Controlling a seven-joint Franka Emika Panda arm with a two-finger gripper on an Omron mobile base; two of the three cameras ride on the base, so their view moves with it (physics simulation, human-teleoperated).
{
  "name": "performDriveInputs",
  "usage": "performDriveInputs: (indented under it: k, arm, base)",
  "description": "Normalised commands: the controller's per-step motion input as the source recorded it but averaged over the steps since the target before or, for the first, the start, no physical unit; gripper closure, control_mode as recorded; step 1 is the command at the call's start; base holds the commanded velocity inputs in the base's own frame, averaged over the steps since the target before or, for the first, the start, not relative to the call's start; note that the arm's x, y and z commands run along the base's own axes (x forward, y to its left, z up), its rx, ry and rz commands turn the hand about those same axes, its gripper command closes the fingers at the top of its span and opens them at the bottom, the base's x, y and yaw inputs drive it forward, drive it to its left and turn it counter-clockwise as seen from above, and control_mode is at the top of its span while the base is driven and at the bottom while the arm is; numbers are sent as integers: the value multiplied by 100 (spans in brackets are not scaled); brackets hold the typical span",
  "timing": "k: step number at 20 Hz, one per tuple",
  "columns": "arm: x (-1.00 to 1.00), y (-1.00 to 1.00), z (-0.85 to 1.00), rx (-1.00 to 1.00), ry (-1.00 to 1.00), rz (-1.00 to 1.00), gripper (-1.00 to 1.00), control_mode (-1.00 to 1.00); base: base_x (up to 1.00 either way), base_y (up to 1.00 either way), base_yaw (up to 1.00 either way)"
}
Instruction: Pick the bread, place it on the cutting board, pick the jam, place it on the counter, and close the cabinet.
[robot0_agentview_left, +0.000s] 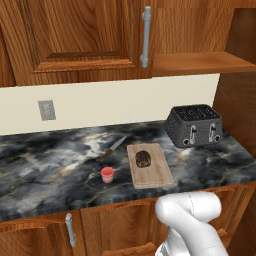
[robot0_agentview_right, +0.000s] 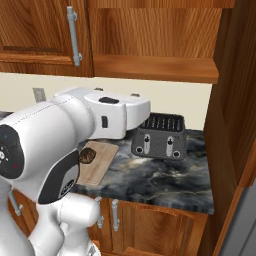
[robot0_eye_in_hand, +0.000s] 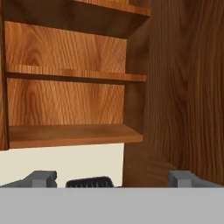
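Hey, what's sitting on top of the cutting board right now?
The bread lies on the cutting board, toward its far end; the rest of the board is bare wood. In the right base view the robot's arm covers much of the board. The jam stands beside it on the counter.

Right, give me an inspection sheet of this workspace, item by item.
Surface: dark marble counter, nothing spilled.
Job's things: bread lies on the cutting board; jam stands on the counter left of the board; cabinet is shut, open shelves beside it bare.
Clutter: toaster at the back right; knife behind the jam.
End effector: open, holding nothing, facing the open shelves.
Cables: nothing seen.
Surroundings: wall outlet, lower cabinets shut.
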Motion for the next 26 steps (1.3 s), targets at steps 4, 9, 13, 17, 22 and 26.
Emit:
performDriveInputs:
  k: [4,9,13,17,22,26]
  arm:
    - [-28,-29,0,0,-1,-6,-100,-100]
    - [-34,-21,0,0,0,-4,-100,-100]
    - [-41,-24,0,0,0,-2,-100,-100]
    - [-38,-21,0,0,0,-1,-100,-100]
    - [-38,-16,0,0,0,0,-100,-100]
    - [-33,-12,0,0,0,0,-100,-100]
  base:
    - [0,0,0]
    - [0,0,0]
    - [0,0,0]
    - [0,0,0]
    - [0,0,0]
    - [0,0,0]
